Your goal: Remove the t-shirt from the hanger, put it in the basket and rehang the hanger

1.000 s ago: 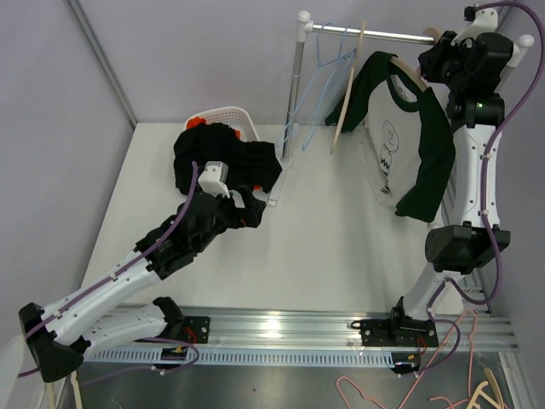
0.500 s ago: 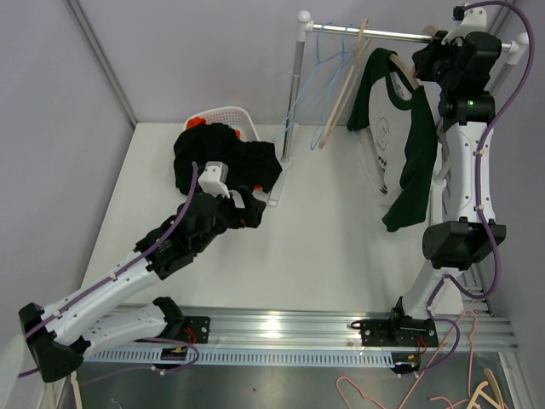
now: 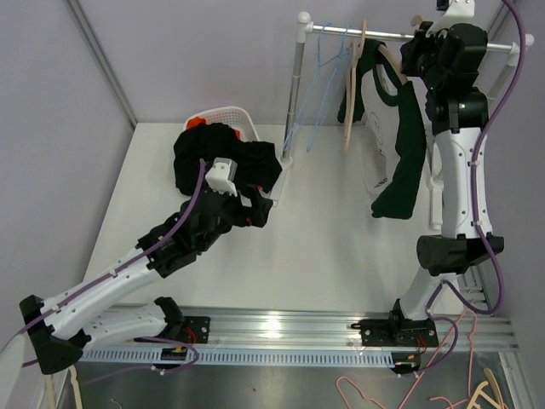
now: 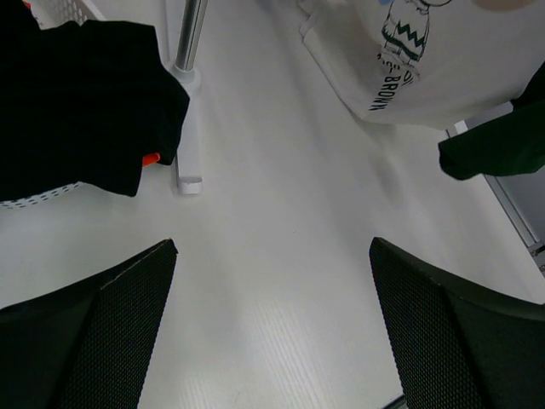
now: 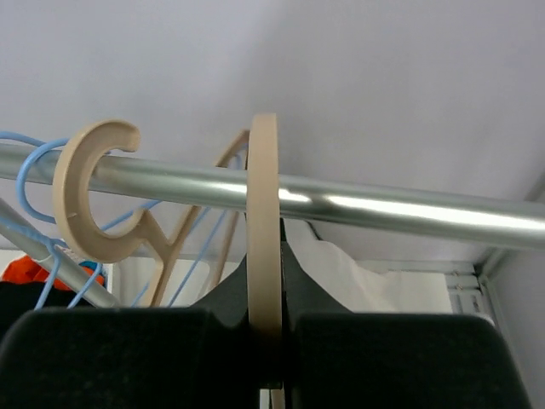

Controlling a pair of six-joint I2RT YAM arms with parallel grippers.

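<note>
**Room.** Pale lilac-grey walls (image 3: 187,51) close in behind and to the L of the rail (image 3: 383,36). The rail is a bright steel bar across the far R corner, its L end carried on an upright post (image 3: 295,94).

**Surface.** A white matt table (image 3: 341,256) spreads below and in front of the rail, w/ faint lengthwise ribbing visible close up. The post's foot stands on it.

**(a)** R arm stretched up to the rail. The right gripper (image 5: 266,341) is clamped tight on the flat wooden hook of the hanger (image 5: 263,213), a pad pressed to each face, just under the rail.

**(b)** The t-shirt (image 3: 400,145) is on that hanger, hanging below the rail's R half. White body w/ cartoon print, dark green sleeves, turned nearly edge-on from above. Can't tell whether the hem touches the table.

**(c)** Along the rail toward the post hang a spare wooden hanger (image 3: 351,94) and several blue wire hangers (image 3: 319,94), all bare.

**(d)** L of the post sits a white basket (image 3: 230,115), w/ black clothes (image 3: 221,158) heaped over its rim and an orange scrap showing.

**(e)** The left gripper (image 4: 272,324) is well above the table in front of the post. Its fingers are spread wide apart w/ only bare table between them, gripping nothing.

**(f)** On the side furthest from the rail, an aluminium base track (image 3: 281,328) carries both arm bases. Loose hangers (image 3: 477,392) lie past its R end.
</note>
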